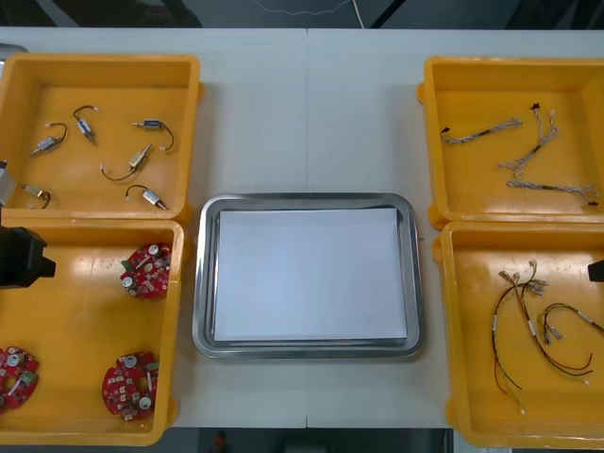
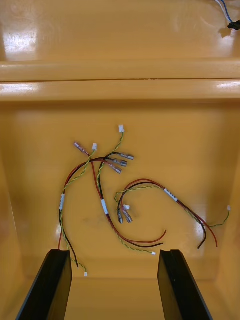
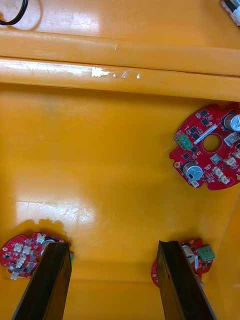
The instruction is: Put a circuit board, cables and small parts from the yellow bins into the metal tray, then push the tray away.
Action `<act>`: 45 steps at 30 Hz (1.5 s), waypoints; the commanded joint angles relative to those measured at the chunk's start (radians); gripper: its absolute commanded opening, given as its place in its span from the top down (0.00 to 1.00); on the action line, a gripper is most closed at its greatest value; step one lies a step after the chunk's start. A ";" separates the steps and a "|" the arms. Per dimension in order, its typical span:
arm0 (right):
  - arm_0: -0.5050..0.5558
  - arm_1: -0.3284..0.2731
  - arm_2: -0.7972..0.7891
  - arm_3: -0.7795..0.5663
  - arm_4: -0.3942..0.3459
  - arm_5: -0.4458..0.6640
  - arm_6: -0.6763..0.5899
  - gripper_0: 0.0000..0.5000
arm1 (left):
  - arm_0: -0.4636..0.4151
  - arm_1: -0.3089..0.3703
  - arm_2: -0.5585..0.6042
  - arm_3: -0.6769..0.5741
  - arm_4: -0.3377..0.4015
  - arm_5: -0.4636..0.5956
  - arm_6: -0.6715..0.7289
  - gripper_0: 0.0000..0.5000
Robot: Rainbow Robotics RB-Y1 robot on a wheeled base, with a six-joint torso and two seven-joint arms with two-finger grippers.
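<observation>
Circuit boards (image 3: 207,147) are seen just beyond the left gripper (image 3: 112,245), whose fingers are spread apart with nothing held, over the near left yellow bin (image 3: 100,165). The right gripper (image 2: 114,252) is likewise held wide above red and yellow cables (image 2: 102,200) in the near right bin (image 2: 45,150). The metal tray (image 1: 307,201), white inside, is set between the bins.

Metal tray (image 1: 202,283) — white inside — centred between the four yellow bins (image 1: 99,62)

The table (image 1: 359,123) is pale and plain, with a thin seam (image 1: 307,94) running down its middle from the far edge. Beyond that edge lies dark floor (image 1: 189,11).
</observation>
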 commanded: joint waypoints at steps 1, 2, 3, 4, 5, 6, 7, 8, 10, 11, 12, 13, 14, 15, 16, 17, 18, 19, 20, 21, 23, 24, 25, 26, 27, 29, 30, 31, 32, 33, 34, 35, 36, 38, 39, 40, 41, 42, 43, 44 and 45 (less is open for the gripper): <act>0.012 -0.033 -0.028 -0.032 -0.009 0.003 -0.026 0.00 | 0.017 0.041 0.028 -0.029 0.007 0.006 -0.100 0.00; 0.012 -0.033 -0.028 -0.032 -0.009 0.003 -0.026 0.00 | 0.017 0.041 0.028 -0.029 0.007 0.006 -0.100 0.00; 0.012 -0.033 -0.028 -0.032 -0.009 0.003 -0.026 0.00 | 0.017 0.041 0.028 -0.029 0.007 0.006 -0.100 0.00; 0.012 -0.033 -0.028 -0.032 -0.009 0.003 -0.026 0.00 | 0.017 0.041 0.028 -0.029 0.007 0.006 -0.100 0.00; 0.012 -0.033 -0.028 -0.032 -0.009 0.003 -0.026 0.00 | 0.017 0.041 0.028 -0.029 0.007 0.006 -0.100 0.00; 0.012 -0.033 -0.028 -0.032 -0.009 0.003 -0.026 0.00 | 0.017 0.041 0.028 -0.029 0.007 0.006 -0.100 0.00; 0.012 -0.033 -0.028 -0.032 -0.009 0.003 -0.026 0.00 | 0.017 0.041 0.028 -0.029 0.007 0.006 -0.100 0.00; 0.012 -0.033 -0.028 -0.032 -0.009 0.003 -0.026 0.00 | 0.017 0.041 0.028 -0.029 0.007 0.006 -0.100 0.00; 0.012 -0.033 -0.028 -0.032 -0.009 0.003 -0.026 0.00 | 0.017 0.041 0.028 -0.029 0.007 0.006 -0.100 0.00; 0.012 -0.033 -0.028 -0.032 -0.009 0.003 -0.026 0.00 | 0.017 0.041 0.028 -0.029 0.007 0.006 -0.100 0.00; 0.012 -0.033 -0.028 -0.032 -0.009 0.003 -0.026 0.00 | 0.017 0.041 0.028 -0.029 0.007 0.006 -0.100 0.00; 0.012 -0.033 -0.028 -0.032 -0.009 0.003 -0.026 0.00 | 0.017 0.041 0.028 -0.029 0.007 0.006 -0.100 0.00; 0.012 -0.033 -0.028 -0.032 -0.009 0.003 -0.026 0.00 | 0.017 0.041 0.028 -0.029 0.007 0.006 -0.100 0.00; 0.012 -0.033 -0.028 -0.032 -0.009 0.003 -0.026 0.00 | 0.017 0.041 0.028 -0.029 0.007 0.006 -0.100 0.00; 0.012 -0.033 -0.028 -0.032 -0.009 0.003 -0.026 0.00 | 0.017 0.041 0.028 -0.029 0.007 0.006 -0.100 0.00; 0.012 -0.033 -0.028 -0.032 -0.009 0.003 -0.026 0.00 | 0.017 0.041 0.028 -0.029 0.007 0.006 -0.100 0.00; 0.012 -0.033 -0.028 -0.032 -0.009 0.003 -0.026 0.00 | 0.017 0.041 0.028 -0.029 0.007 0.006 -0.100 0.00; 0.012 -0.033 -0.028 -0.032 -0.009 0.003 -0.026 0.00 | 0.017 0.041 0.028 -0.029 0.007 0.006 -0.100 0.00; 0.012 -0.033 -0.028 -0.032 -0.009 0.003 -0.026 0.00 | 0.017 0.041 0.028 -0.029 0.007 0.006 -0.100 0.00; 0.012 -0.033 -0.028 -0.032 -0.009 0.003 -0.026 0.00 | 0.017 0.041 0.028 -0.029 0.007 0.006 -0.100 0.00; 0.012 -0.033 -0.028 -0.032 -0.009 0.003 -0.026 0.00 | 0.017 0.041 0.028 -0.029 0.007 0.006 -0.100 0.00; 0.012 -0.033 -0.028 -0.032 -0.009 0.003 -0.026 0.00 | 0.017 0.041 0.028 -0.029 0.007 0.006 -0.100 0.00; 0.012 -0.033 -0.028 -0.032 -0.009 0.003 -0.026 0.00 | 0.017 0.041 0.028 -0.029 0.007 0.006 -0.100 0.00; 0.012 -0.033 -0.028 -0.032 -0.009 0.003 -0.026 0.00 | 0.017 0.041 0.028 -0.029 0.007 0.006 -0.100 0.00; 0.012 -0.033 -0.028 -0.032 -0.009 0.003 -0.026 0.00 | 0.017 0.041 0.028 -0.029 0.007 0.006 -0.100 0.00; 0.012 -0.033 -0.028 -0.032 -0.009 0.003 -0.026 0.00 | 0.017 0.041 0.028 -0.029 0.007 0.006 -0.100 0.00; 0.012 -0.033 -0.028 -0.032 -0.009 0.003 -0.026 0.00 | 0.017 0.041 0.028 -0.029 0.007 0.006 -0.100 0.00; 0.012 -0.033 -0.028 -0.032 -0.009 0.003 -0.026 0.00 | 0.017 0.041 0.028 -0.029 0.007 0.006 -0.100 0.00; 0.012 -0.033 -0.028 -0.032 -0.009 0.003 -0.026 0.00 | 0.017 0.041 0.028 -0.029 0.007 0.006 -0.100 0.00; 0.012 -0.033 -0.028 -0.032 -0.009 0.003 -0.026 0.00 | 0.017 0.041 0.028 -0.029 0.007 0.006 -0.100 0.00; 0.012 -0.033 -0.028 -0.032 -0.009 0.003 -0.026 0.00 | 0.017 0.041 0.028 -0.029 0.007 0.006 -0.100 0.00; 0.012 -0.033 -0.028 -0.032 -0.009 0.003 -0.026 0.00 | 0.017 0.041 0.028 -0.029 0.007 0.006 -0.100 0.00; 0.012 -0.033 -0.028 -0.032 -0.009 0.003 -0.026 0.00 | 0.017 0.041 0.028 -0.029 0.007 0.006 -0.100 0.00; 0.012 -0.033 -0.028 -0.032 -0.009 0.003 -0.026 0.00 | 0.017 0.041 0.028 -0.029 0.007 0.006 -0.100 0.00; 0.012 -0.033 -0.028 -0.032 -0.009 0.003 -0.026 0.00 | 0.017 0.041 0.028 -0.029 0.007 0.006 -0.100 0.00; 0.012 -0.033 -0.028 -0.032 -0.009 0.003 -0.026 0.00 | 0.017 0.041 0.028 -0.029 0.007 0.006 -0.100 0.00; 0.012 -0.033 -0.028 -0.032 -0.009 0.003 -0.026 0.00 | 0.017 0.041 0.028 -0.029 0.007 0.006 -0.100 0.00; 0.012 -0.033 -0.028 -0.032 -0.009 0.003 -0.026 0.00 | 0.017 0.041 0.028 -0.029 0.007 0.006 -0.100 0.00; 0.012 -0.033 -0.028 -0.032 -0.009 0.003 -0.026 0.00 | 0.017 0.041 0.028 -0.029 0.007 0.006 -0.100 0.00; 0.012 -0.033 -0.028 -0.032 -0.009 0.003 -0.026 0.00 | 0.017 0.041 0.028 -0.029 0.007 0.006 -0.100 0.00; 0.012 -0.033 -0.028 -0.032 -0.009 0.003 -0.026 0.00 | 0.017 0.041 0.028 -0.029 0.007 0.006 -0.100 0.00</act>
